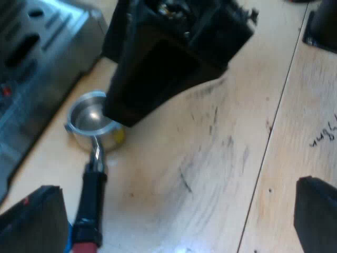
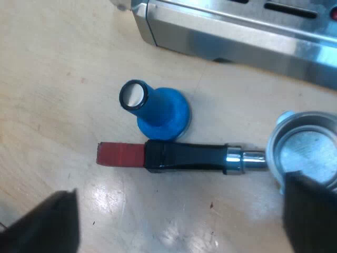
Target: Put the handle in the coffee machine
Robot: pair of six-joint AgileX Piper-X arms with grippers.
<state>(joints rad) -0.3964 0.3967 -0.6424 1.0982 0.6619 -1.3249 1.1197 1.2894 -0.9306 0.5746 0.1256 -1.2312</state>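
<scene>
Holder lies flat on the table, loose, not yet in the machine. It runs roughly parallel to the machine's front edge and near it. Basket faces up and looks empty and clean, with bare metal inside.

Right gripper: fingers wide apart, holding nothing. They straddle the holder lengthwise, one finger past the red end and the other at the basket. Judgement: this looks like an approach hover. The jaws line up along the handle rather than across it, so the wrist probably needs turning before they close.

Blue tamper stands upright, its base just beside the handle on the machine's side. I cannot tell whether it touches. Risk: a finger coming down on that side could knock it.

Left gripper: fingers apart, empty, low over bare table. One finger is near the red end. From this wrist the right gripper hangs over the basket, partly covering it.

Judgement: the task is at its start. The holder has to be gripped at the dark handle, lifted level, and taken to the machine's front.
</scene>
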